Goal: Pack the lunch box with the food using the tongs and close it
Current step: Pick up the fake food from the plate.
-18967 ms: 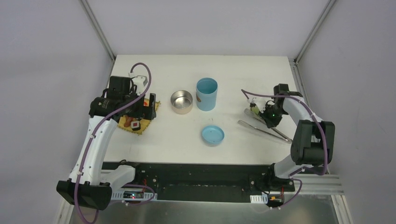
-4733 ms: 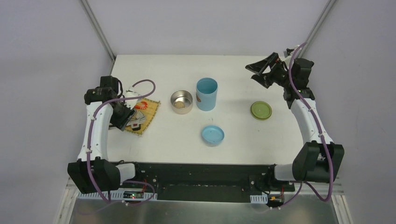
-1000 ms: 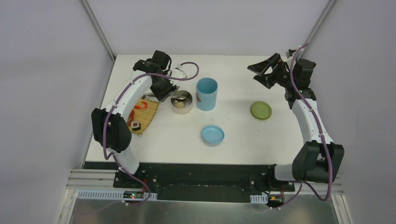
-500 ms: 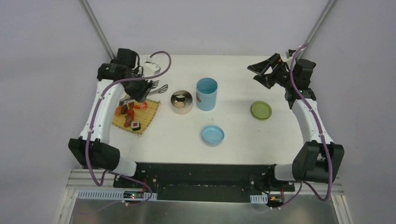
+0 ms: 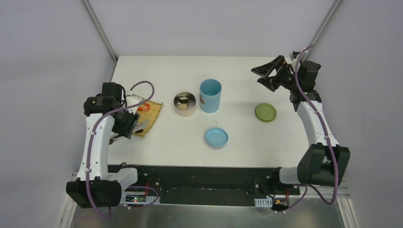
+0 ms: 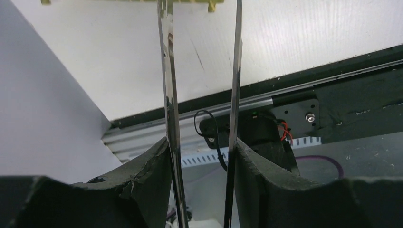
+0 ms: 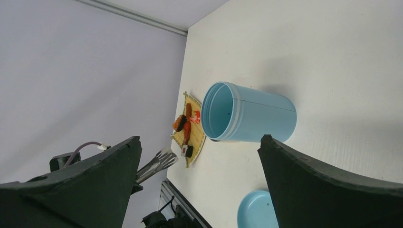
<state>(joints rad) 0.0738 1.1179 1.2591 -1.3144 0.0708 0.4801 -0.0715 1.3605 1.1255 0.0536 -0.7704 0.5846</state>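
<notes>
My left gripper (image 5: pixel 127 123) is shut on the tongs (image 6: pixel 167 71), whose two thin silver arms run forward, apart, between my fingers (image 6: pixel 152 161). The tong tips (image 7: pixel 161 161) hover over the near part of the yellow mat (image 5: pixel 148 116) and hold nothing. On the mat lies food: an orange shrimp (image 7: pixel 186 124) and a small dark block (image 7: pixel 187 151). The lunch box's steel bowl (image 5: pixel 185 109) holds one dark-and-white piece (image 5: pixel 183 99) and one tan piece. Next to the bowl stands the open light-blue cylinder (image 5: pixel 210 95). My right gripper (image 5: pixel 269 74) is open, raised at the far right, holding nothing.
The blue lid (image 5: pixel 216 137) lies upside down in front of the cylinder. Further right, below my right gripper, rests the olive-green lid (image 5: pixel 265 112). The table's near edge and black rail (image 6: pixel 285 90) sit nearer to me than the tong tips.
My left arm has swung from over the steel bowl back toward the near left of the mat with the tongs. A dark-and-white piece now lies in the bowl. The right arm has risen and opened its gripper.
</notes>
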